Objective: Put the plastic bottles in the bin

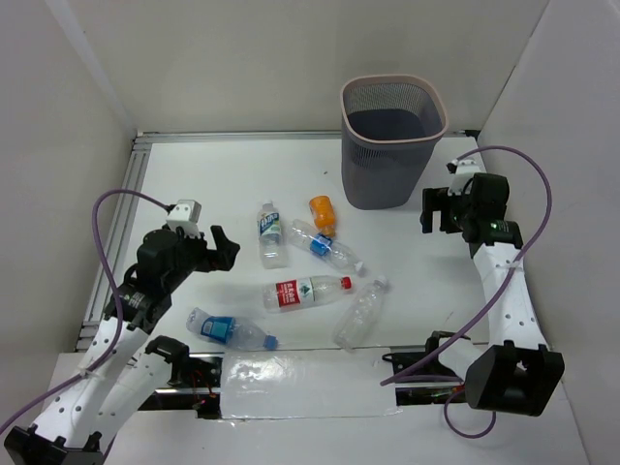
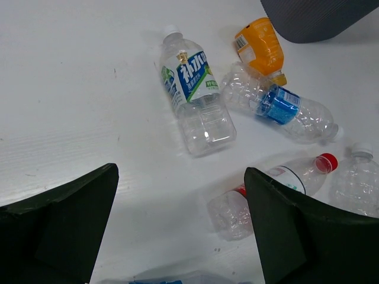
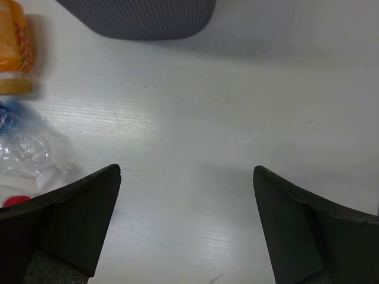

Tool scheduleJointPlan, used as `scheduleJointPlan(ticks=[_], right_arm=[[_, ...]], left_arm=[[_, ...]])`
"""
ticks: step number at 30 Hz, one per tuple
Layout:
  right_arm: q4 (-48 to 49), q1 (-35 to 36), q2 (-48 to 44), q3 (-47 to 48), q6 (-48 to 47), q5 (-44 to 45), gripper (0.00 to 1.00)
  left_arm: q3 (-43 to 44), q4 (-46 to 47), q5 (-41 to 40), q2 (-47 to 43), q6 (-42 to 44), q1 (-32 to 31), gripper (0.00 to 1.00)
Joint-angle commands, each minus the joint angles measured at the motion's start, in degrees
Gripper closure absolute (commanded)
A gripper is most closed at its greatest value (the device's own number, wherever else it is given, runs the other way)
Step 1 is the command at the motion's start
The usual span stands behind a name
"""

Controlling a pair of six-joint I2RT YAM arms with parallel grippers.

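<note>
The grey-purple mesh bin (image 1: pixel 392 140) stands upright at the back right of the table. Several plastic bottles lie on the table: a white-capped blue-label one (image 1: pixel 270 232), an orange one (image 1: pixel 323 213), a crushed blue-label one (image 1: pixel 325 245), a red-capped one (image 1: pixel 308 292), a clear one (image 1: pixel 360 315), and a blue-capped one (image 1: pixel 229 330) near the front. My left gripper (image 1: pixel 225 248) is open and empty, left of the bottles. My right gripper (image 1: pixel 438 209) is open and empty, just right of the bin. The left wrist view shows the white-capped bottle (image 2: pixel 194 92) ahead and the red-capped bottle (image 2: pixel 266 192) partly hidden behind the right finger.
A metal rail (image 1: pixel 121 223) borders the table on the left and back. White walls enclose the workspace. A clear plastic sheet (image 1: pixel 300 386) lies at the front edge between the arm bases. Purple cables loop from both arms.
</note>
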Motion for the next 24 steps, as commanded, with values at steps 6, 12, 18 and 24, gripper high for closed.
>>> scheduleJointPlan(ticks=[6, 12, 18, 24], right_arm=[[-10.39, -2.23, -0.04, 3.80, -15.51, -9.14, 0.01], [-12.69, -2.23, -3.02, 3.71, -22.11, -16.97, 0.01], [-9.35, 10.63, -4.26, 2.05, -19.84, -17.51, 0.22], [-5.92, 21.21, -0.48, 0.99, -18.68, -8.71, 0.55]], left_arm=[[2.56, 1.49, 2.31, -0.79, 1.76, -0.24, 0.00], [2.56, 1.49, 2.84, -0.79, 1.76, -0.24, 0.00], [2.03, 2.02, 5.74, 0.44, 2.37, -1.30, 0.09], [2.03, 2.02, 7.76, 2.11, 2.90, -1.91, 0.75]])
